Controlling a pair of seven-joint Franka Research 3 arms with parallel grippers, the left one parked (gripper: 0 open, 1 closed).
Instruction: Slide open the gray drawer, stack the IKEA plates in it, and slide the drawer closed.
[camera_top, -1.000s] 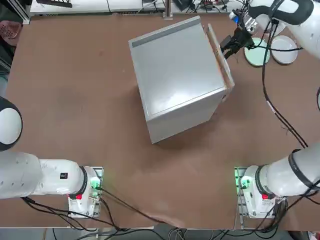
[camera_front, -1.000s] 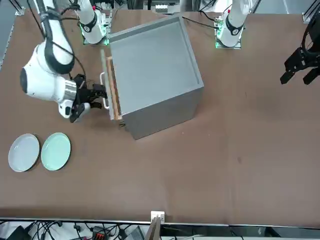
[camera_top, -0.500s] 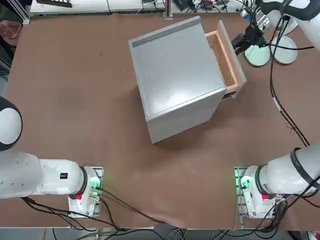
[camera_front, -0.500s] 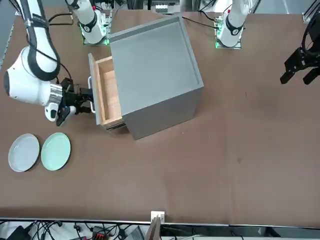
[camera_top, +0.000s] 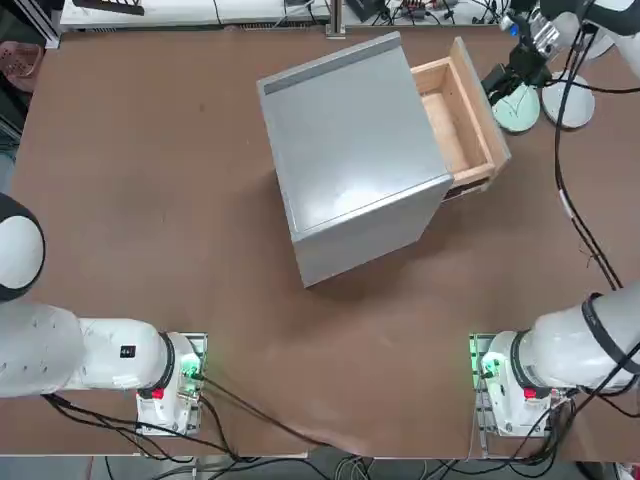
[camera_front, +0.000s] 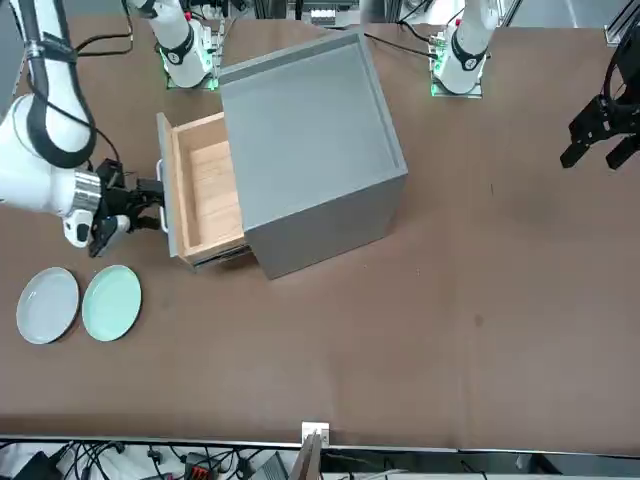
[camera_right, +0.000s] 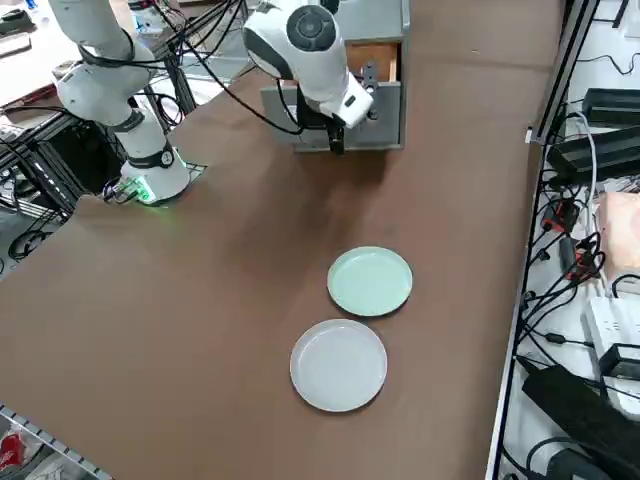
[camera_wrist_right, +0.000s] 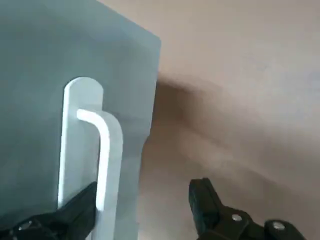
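Note:
The gray drawer (camera_top: 460, 112) stands pulled out of the gray cabinet (camera_top: 350, 150), and its wooden inside (camera_front: 208, 190) holds nothing. My right gripper (camera_front: 133, 205) is at the drawer's gray front panel (camera_wrist_right: 40, 75). It is open, with the white handle (camera_wrist_right: 102, 150) between its fingers, close against one finger (camera_wrist_right: 75, 210). Both IKEA plates lie flat on the table beyond the drawer front, side by side. The mint green plate (camera_front: 111, 302) (camera_right: 370, 281) is nearer the drawer, and the white-gray plate (camera_front: 48, 305) (camera_right: 338, 364) is beside it.
The cabinet sits turned at an angle near the table's far middle (camera_top: 150, 200). The plates lie close to the table's right edge (camera_right: 520, 200), where cables and power strips hang beyond it. The arm's own cable (camera_top: 560, 180) trails over the table's right side.
The drawer has slid from almost shut to well out of the cabinet. My right gripper moved away from the cabinet with the handle, toward the plates.

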